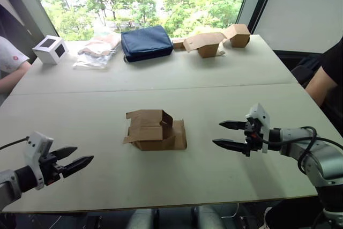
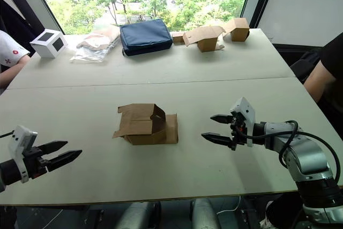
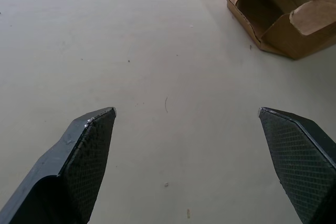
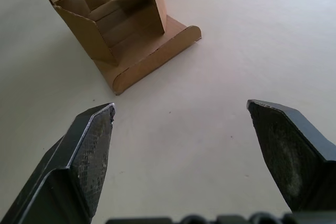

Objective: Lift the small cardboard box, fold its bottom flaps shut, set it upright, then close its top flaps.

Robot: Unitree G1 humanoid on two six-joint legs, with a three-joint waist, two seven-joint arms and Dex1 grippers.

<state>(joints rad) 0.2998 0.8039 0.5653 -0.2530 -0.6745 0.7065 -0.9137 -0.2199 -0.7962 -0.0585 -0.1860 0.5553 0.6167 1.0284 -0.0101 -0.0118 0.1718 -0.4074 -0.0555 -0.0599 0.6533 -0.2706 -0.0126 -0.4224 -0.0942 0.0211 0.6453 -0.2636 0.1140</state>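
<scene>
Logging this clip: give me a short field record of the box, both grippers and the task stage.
box: small cardboard box mid-table, on its side, flaps open
left gripper: open, apart from box, on its left
right gripper: open, apart from box, on its right
contact: none
stage: box not yet lifted
table: a person's arm at each side edge

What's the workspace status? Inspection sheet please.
Surface: pale grey table, seam across the middle.
Job's things: small brown cardboard box at table centre, unfolded, flaps open, not held.
Clutter: white cube with dark window, clear plastic bags, navy fabric pouch, small tan cardboard boxes along the far edge.
Grippers: left gripper and right gripper flank the box, jaws open, empty.
Cables: black cable on the right arm.
Surroundings: window with trees; a person's arm at each side.
</scene>
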